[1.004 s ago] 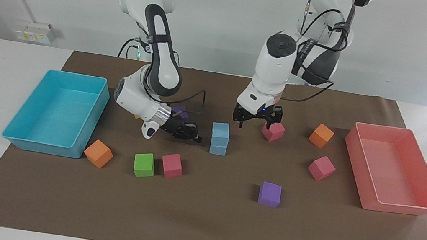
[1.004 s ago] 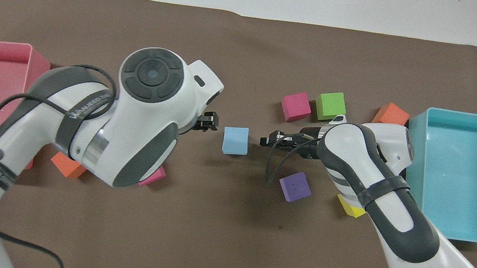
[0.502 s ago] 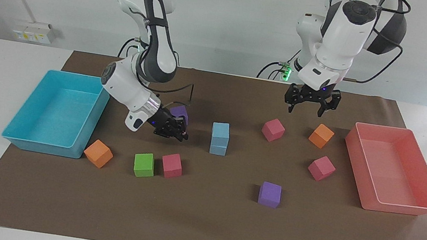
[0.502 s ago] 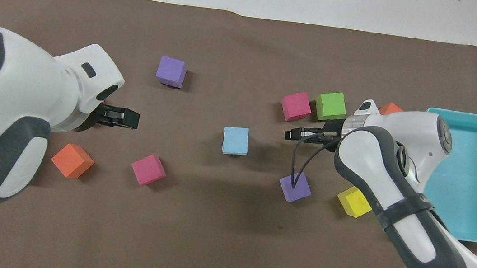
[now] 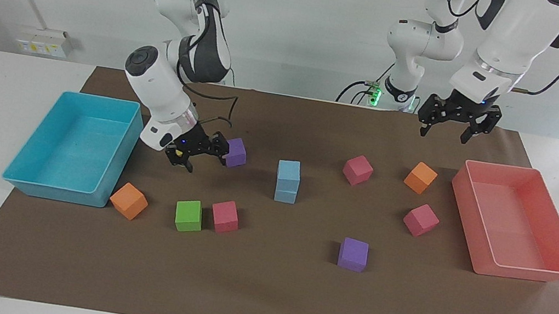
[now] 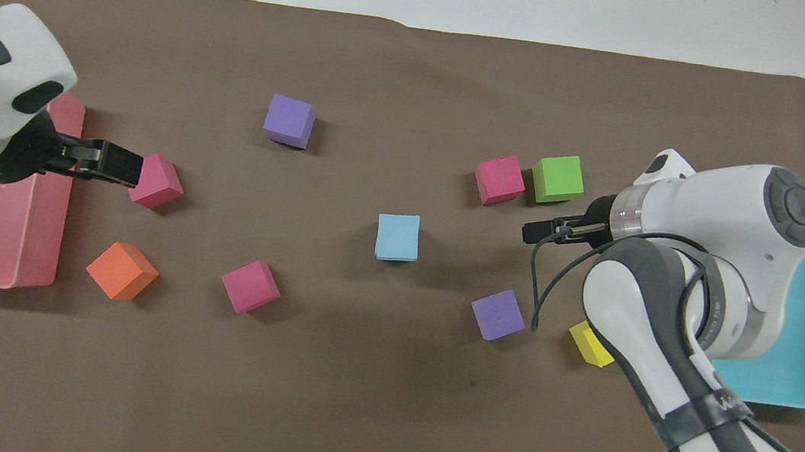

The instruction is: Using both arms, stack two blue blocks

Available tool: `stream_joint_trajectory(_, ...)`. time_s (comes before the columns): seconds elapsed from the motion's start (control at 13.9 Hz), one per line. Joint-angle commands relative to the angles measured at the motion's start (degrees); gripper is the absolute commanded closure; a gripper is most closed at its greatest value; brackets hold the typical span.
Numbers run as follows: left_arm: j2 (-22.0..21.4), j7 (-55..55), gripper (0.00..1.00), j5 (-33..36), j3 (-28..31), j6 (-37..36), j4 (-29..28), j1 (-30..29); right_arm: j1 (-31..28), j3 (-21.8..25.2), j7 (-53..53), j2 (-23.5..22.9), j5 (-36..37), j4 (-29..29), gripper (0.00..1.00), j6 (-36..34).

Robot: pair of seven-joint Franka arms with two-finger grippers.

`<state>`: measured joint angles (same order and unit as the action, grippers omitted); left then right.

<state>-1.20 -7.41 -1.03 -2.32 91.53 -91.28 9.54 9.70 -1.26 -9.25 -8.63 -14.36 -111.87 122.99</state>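
**Both arms pulled away from the finished stack**

Since the earlier pictures both arms have moved back from the middle of the surface (image 5: 258, 298). The right claw (image 5: 198, 147), which was together beside the stack, has gone toward the right arm's end and now stands with its fingers apart, holding nothing. The left claw (image 5: 451, 119) has risen and swung toward the left arm's end; it hangs in the air near the pink tray (image 5: 518, 226), also with fingers apart and empty.

The blue blocks (image 5: 287, 181) stand one on top of the other in the middle of the brown mat (image 6: 380, 407), edges almost in line; from above they look like one square.

In the overhead view, seen from the stack: a purple cube (image 6: 290, 121) lies at about 10 o'clock, a pink cube (image 6: 499, 179) and a green cube (image 6: 557, 179) side by side at about 2 o'clock, a second purple cube (image 6: 497, 315) at about 4 o'clock, a yellow cube (image 6: 590, 344) just beside it and partly under the right arm, another pink cube (image 6: 251, 286) at about 8 o'clock. The turquoise tray (image 5: 64, 186) is at the right arm's end.
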Motion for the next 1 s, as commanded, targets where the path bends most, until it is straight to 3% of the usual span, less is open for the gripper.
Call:
stream_joint_trajectory(0.0, 6.9, 1.86, 0.0, -0.91, -0.58, -6.52, 10.57, -1.71, -0.91, -0.5, 6.24, -0.07, 10.02, 6.47, 0.0, -9.4)
stream_joint_trajectory(0.22, 4.73, 3.19, 0.0, -0.72, -0.67, -7.06, 9.29, -2.15, -1.96, 0.2, 10.91, 1.15, 12.86, 9.3, 0.0, -13.73)
stream_joint_trajectory(0.5, -1.95, 6.44, 0.0, -0.72, -0.67, -5.67, -0.81, -2.15, -7.05, 0.29, 12.33, 5.45, 14.88, 9.39, 0.0, -14.26)
stream_joint_trajectory(0.79, -1.44, 6.09, 0.0, -0.99, -0.67, -5.04, 0.13, -3.65, -9.26, 0.38, 12.33, 11.43, 15.5, 9.48, 0.0, -21.63)
stream_joint_trajectory(0.93, -1.35, 6.09, 0.0, -1.08, -0.67, -4.95, 0.22, -3.65, -10.13, 0.38, 12.42, 12.06, 15.59, 13.23, 0.0, -26.37)
